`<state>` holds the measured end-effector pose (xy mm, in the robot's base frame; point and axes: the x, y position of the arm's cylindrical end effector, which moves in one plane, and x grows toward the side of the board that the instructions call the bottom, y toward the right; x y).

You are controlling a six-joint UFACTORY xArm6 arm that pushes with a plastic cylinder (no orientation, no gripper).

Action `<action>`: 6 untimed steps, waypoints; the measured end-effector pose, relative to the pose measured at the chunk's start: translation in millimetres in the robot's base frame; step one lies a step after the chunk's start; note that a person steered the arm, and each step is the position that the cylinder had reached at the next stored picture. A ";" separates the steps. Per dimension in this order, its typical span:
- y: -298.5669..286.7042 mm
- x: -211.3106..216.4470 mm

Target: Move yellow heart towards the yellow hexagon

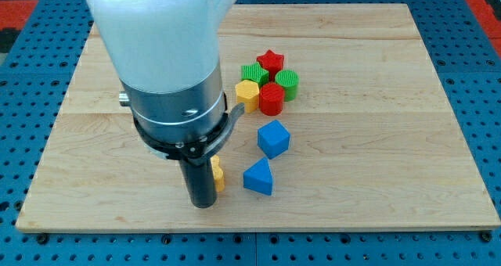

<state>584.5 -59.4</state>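
Observation:
The yellow heart (pixel 218 174) lies near the board's bottom edge, mostly hidden behind my rod, with only its right side showing. My tip (pixel 203 204) rests on the board just to the heart's left and slightly below it, touching or nearly touching it. The yellow hexagon (pixel 247 95) sits higher up, at the left of a tight cluster of blocks. It is up and to the right of the heart.
The cluster holds a red star (pixel 270 61), a green star (pixel 251 71), a green round block (pixel 287 84) and a red round block (pixel 272 98). A blue cube (pixel 273 138) and a blue triangle (pixel 259 177) lie right of the heart. The wooden board (pixel 376 141) sits on a blue pegboard.

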 end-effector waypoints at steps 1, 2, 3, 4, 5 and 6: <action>9.5 0.0; 16.8 -4.5; 26.7 -9.3; 35.2 -9.3; 42.5 -9.3; 51.2 -9.3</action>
<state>575.2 -8.2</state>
